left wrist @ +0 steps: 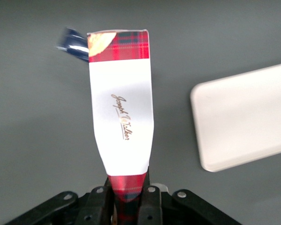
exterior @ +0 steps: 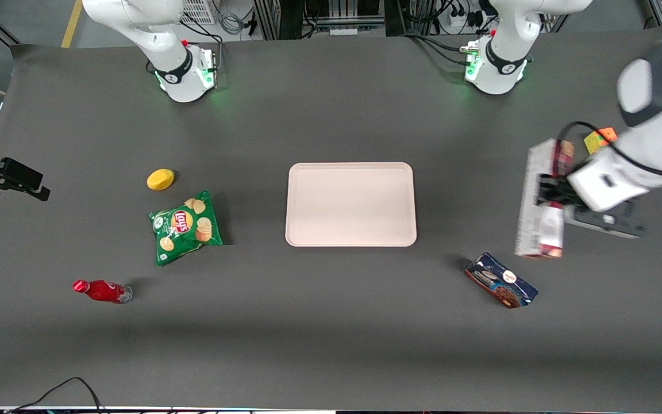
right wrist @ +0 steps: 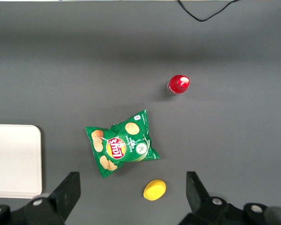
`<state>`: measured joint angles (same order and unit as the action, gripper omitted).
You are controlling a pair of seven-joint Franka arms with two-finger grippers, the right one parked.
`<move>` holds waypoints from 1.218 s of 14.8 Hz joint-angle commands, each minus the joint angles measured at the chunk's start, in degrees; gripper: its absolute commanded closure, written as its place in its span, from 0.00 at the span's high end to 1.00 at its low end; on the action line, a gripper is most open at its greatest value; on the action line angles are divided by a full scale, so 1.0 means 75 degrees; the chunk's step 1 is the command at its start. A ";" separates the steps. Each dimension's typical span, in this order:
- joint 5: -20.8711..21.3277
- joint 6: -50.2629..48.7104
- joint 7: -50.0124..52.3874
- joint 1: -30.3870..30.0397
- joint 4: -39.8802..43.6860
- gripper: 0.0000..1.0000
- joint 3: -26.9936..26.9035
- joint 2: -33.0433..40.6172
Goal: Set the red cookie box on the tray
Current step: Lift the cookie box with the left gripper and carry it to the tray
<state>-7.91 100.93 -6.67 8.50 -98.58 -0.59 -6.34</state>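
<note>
My left gripper (exterior: 549, 194) is shut on the red cookie box (exterior: 541, 201) and holds it above the table at the working arm's end. In the left wrist view the gripper (left wrist: 128, 197) clamps the middle of the box (left wrist: 123, 110), whose red plaid face with a white label patch faces the camera. The pale pink tray (exterior: 351, 204) lies flat in the middle of the table, apart from the box, with nothing on it. Its corner shows in the left wrist view (left wrist: 243, 122).
A blue cookie package (exterior: 500, 280) lies on the table nearer the front camera than the held box. A multicoloured cube (exterior: 600, 138) sits farther from the camera, beside the arm. Toward the parked arm's end lie a green chips bag (exterior: 185, 227), a yellow lemon (exterior: 160, 179) and a red bottle (exterior: 102, 291).
</note>
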 commanded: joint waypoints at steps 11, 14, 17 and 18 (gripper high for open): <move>0.0282 0.3215 0.2902 0.0426 -0.2616 0.00 0.2303 0.0095; 0.0293 0.3581 0.3698 0.0659 -0.2840 0.00 0.2352 0.0142; 0.0538 0.4152 0.4719 0.0894 -0.3084 0.00 0.2387 0.0107; 0.0621 0.4562 0.4872 0.0941 -0.3295 0.00 0.2387 0.0061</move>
<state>-5.80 128.92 24.30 13.76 -119.03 17.58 -7.34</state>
